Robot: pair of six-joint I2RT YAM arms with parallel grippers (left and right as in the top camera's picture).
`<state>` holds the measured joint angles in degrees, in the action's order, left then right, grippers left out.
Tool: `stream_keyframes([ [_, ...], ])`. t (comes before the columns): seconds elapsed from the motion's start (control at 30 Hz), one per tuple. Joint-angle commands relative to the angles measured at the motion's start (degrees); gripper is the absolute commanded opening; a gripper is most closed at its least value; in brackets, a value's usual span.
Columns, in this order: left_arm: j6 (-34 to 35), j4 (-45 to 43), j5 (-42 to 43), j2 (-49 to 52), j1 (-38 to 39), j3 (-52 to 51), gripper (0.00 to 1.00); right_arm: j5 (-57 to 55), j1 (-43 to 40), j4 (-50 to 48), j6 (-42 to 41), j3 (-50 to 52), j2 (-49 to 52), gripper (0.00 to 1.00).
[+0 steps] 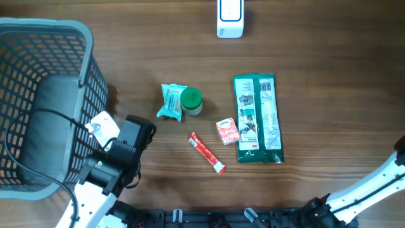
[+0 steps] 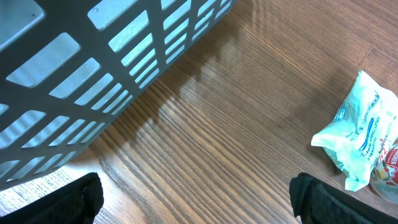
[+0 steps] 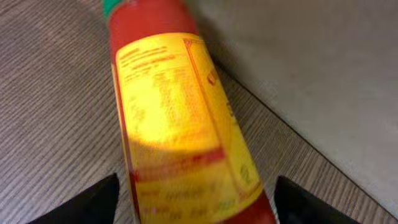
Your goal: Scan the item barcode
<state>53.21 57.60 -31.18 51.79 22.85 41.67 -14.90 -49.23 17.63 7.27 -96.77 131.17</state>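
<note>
The red bottle (image 3: pixel 186 124) sits between the fingers of our right gripper (image 3: pixel 193 199), off toward 4 o'clock of the table (image 1: pixel 329 63). It is loose, not clamped. Our left gripper (image 2: pixel 196 199) gapes empty. Next, probably: leave the bottle and reach for the green packet.

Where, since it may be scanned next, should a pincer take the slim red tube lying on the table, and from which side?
Probably at mid-length of the red tube, from straight above, closing across its narrow width. It lies flat and diagonal, with table showing along both long sides; the pink box sits apart from it.
</note>
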Motion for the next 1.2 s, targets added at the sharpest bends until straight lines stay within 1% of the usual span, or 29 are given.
stream_keyframes([
  [0.0, -0.5, 0.0, -0.2, -0.4, -0.3, -0.2, 1.0, 1.9, 0.3, 0.0, -1.9, -0.1, 0.6, 0.93],
  [0.03, -0.5, 0.0, -0.2, -0.4, -0.3, -0.2, 1.0, 1.9, 0.4, 0.2, -1.9, -0.1, 0.6, 0.99],
  [0.1, -0.5, 0.0, -0.2, -0.4, -0.3, -0.2, 1.0, 1.9, 0.5, 1.1, -2.6, -0.1, 0.4, 1.0],
  [0.17, -0.5, 0.0, -0.2, -0.4, -0.3, -0.2, 1.0, 1.9, 0.6, 1.9, -6.3, -0.1, -0.7, 1.0],
  [0.2, -0.5, 0.0, -0.2, -0.4, -0.3, -0.2, 1.0, 2.0, 0.8, 2.3, -8.7, -0.1, -2.4, 1.0],
  [0.23, -0.5, 0.0, -0.2, -0.4, -0.3, -0.2, 1.0, 2.8, 1.1, 2.4, -9.5, -0.1, -4.3, 1.0],
  [0.27, -0.5, 0.0, -0.2, -0.4, -0.3, -0.2, 1.0, 5.0, 1.6, 2.5, -11.1, -0.1, -8.1, 1.0],
  [0.33, -0.5, 0.0, -0.2, -0.4, -0.3, -0.2, 1.0, 9.3, 2.5, 3.3, -15.8, -0.1, -14.3, 1.0],
  [0.47, -0.5, 0.0, -0.2, -0.4, -0.3, -0.2, 1.0, 26.7, 7.3, 8.1, -31.6, -0.1, -28.1, 1.0],
  [0.5, -0.5, 0.0, -0.2, -0.4, -0.3, -0.2, 1.0, 27.5, 8.7, 9.0, -34.0, -0.1, -29.9, 1.0],
  [0.53, -0.5, 0.0, -0.2, -0.4, -0.3, -0.2, 1.0, 27.7, 11.3, 11.2, -38.3, -0.1, -32.2, 1.0],
  [0.6, -0.5, 0.0, -0.2, -0.4, -0.3, -0.2, 1.0, 27.7, 16.3, 15.9, -42.0, -0.1, -34.5, 1.0],
  [0.63, -0.5, 0.0, -0.2, -0.4, -0.3, -0.2, 1.0, 28.0, 18.9, 17.9, -42.7, -0.1, -34.9, 1.0],
  [0.67, -0.5, 0.0, -0.2, -0.4, -0.3, -0.2, 1.0, 28.8, 23.8, 21.7, -43.4, -0.1, -34.9, 1.0],
  [0.8, -0.5, 0.0, -0.2, -0.4, -0.3, -0.2, 1.0, 28.9, 36.0, 31.8, -43.2, -0.1, -32.8, 1.0],
  [0.83, -0.5, 0.0, -0.2, -0.4, -0.3, -0.2, 1.0, 28.8, 40.2, 34.8, -41.7, -0.1, -31.4, 1.0],
  [0.87, -0.5, 0.0, -0.2, -0.4, -0.3, -0.2, 1.0, 28.8, 42.3, 36.5, -39.8, -0.1, -30.5, 1.0],
  [0.9, -0.5, 0.0, -0.2, -0.4, -0.3, -0.2, 1.0, 28.7, 45.5, 40.0, -35.9, -0.1, -29.1, 1.0],
  [0.93, -0.5, 0.0, -0.2, -0.4, -0.3, -0.2, 1.0, 28.3, 48.2, 43.3, -33.7, 0.1, -27.6, 0.99],
  [1.0, -0.5, 0.0, -0.2, -0.4, -0.3, -0.2, 1.0, 27.2, 51.9, 47.1, -32.8, 1.3, -24.9, 0.99],
  [1.03, -0.5, 0.0, -0.2, -0.4, -0.3, -0.2, 1.0, 27.0, 53.7, 47.5, -32.8, 3.1, -23.4, 0.97],
  [1.07, -0.5, 0.0, -0.2, -0.4, -0.3, -0.2, 1.0, 27.0, 55.6, 47.1, -32.9, 6.4, -21.8, 0.91],
  [1.13, -0.5, 0.0, -0.2, -0.4, -0.3, -0.2, 1.0, 27.1, 57.5, 46.3, -33.0, 12.1, -20.5, 0.71],
  [1.17, -0.5, 0.0, -0.2, -0.4, -0.3, -0.2, 1.0, 27.1, 58.2, 45.5, -33.0, 14.7, -20.3, 0.7],
])
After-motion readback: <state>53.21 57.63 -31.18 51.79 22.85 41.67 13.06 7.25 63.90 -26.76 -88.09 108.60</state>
